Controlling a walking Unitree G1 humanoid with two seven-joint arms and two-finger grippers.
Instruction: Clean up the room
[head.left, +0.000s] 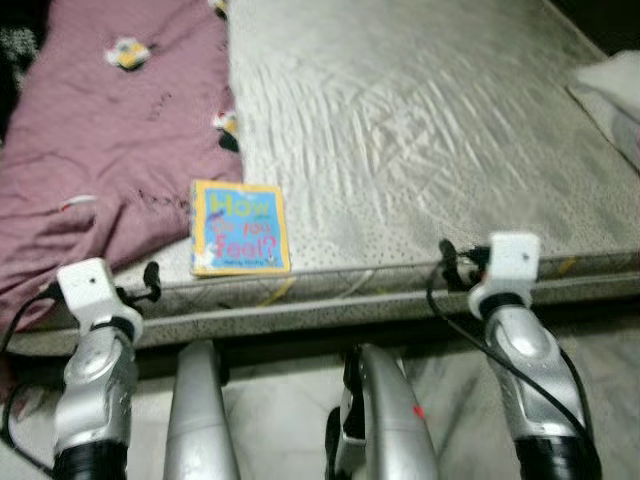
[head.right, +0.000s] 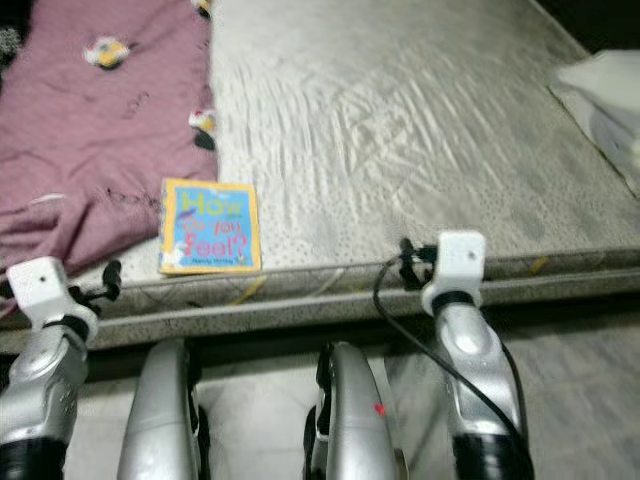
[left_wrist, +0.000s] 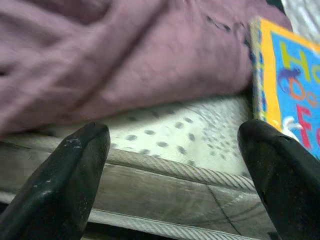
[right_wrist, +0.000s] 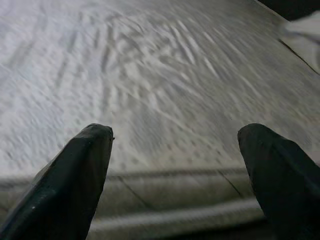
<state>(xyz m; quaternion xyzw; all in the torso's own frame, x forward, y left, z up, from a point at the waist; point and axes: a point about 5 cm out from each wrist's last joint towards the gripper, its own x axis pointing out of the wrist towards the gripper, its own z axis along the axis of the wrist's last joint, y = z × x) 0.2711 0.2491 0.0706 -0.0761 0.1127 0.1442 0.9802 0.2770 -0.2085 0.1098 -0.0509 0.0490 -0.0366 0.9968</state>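
A thin book with a yellow border and blue cover lies flat on the grey mattress, close to its front edge. A mauve blanket is bunched on the mattress just left of the book. My left gripper is open at the mattress edge, facing the blanket, with the book just past one finger. My right gripper is open too, level with the mattress edge further right, and faces bare sheet. Neither gripper holds anything.
A white pillow lies at the far right of the mattress. The mattress side and frame run across in front of both wrists. Pale floor shows below, between my silver legs.
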